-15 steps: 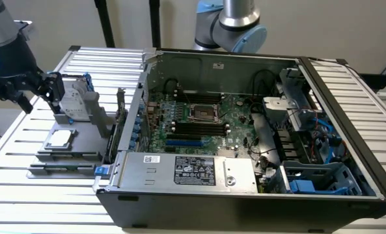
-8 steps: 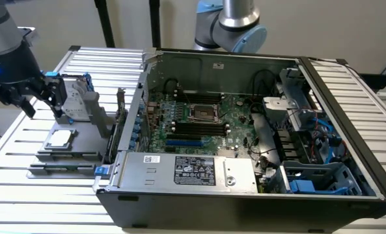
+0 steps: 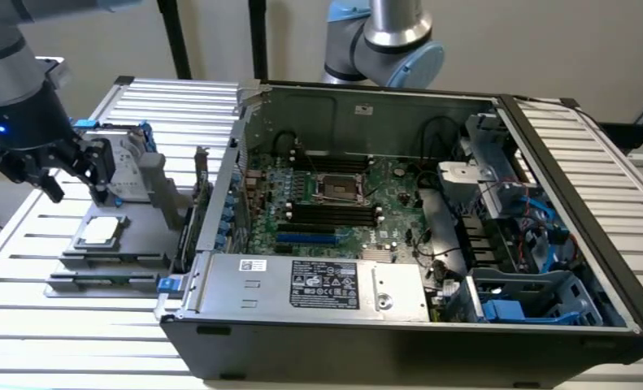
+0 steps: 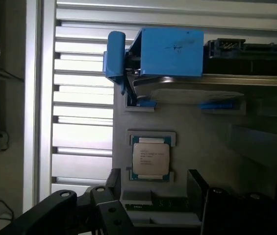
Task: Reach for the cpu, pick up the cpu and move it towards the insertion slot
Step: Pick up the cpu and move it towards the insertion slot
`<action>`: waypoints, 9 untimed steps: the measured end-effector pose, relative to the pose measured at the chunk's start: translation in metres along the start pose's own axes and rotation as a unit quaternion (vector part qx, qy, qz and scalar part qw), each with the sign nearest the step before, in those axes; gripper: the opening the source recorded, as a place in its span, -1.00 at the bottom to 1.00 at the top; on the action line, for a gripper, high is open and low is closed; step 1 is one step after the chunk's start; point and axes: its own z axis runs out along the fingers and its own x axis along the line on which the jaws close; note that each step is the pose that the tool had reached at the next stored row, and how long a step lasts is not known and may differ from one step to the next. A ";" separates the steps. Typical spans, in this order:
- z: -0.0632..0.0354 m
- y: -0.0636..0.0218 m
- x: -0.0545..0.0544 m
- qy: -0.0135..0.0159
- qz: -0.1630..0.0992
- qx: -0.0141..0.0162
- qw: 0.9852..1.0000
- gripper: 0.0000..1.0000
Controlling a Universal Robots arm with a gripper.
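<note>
At the exterior view's upper left, the gripper (image 3: 77,193) is seen hanging over the cpu (image 3: 101,230), its 2 fingers (image 3: 52,185) spread apart with nothing held between them. The cpu is seated flat in a grey holder (image 3: 93,264) on the slatted counter (image 3: 39,325), untouched. Towards the middle of the frame, the insertion slot (image 3: 340,188) is found on the motherboard (image 3: 397,183) inside the open computer case (image 3: 408,349).
</note>
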 end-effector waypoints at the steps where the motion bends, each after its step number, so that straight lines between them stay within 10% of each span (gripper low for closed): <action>1: 0.0020 -0.0005 0.000 0.000 0.000 0.000 1.000 0.30; 9: 0.0164 -0.0042 0.000 0.000 0.000 0.000 1.000 0.30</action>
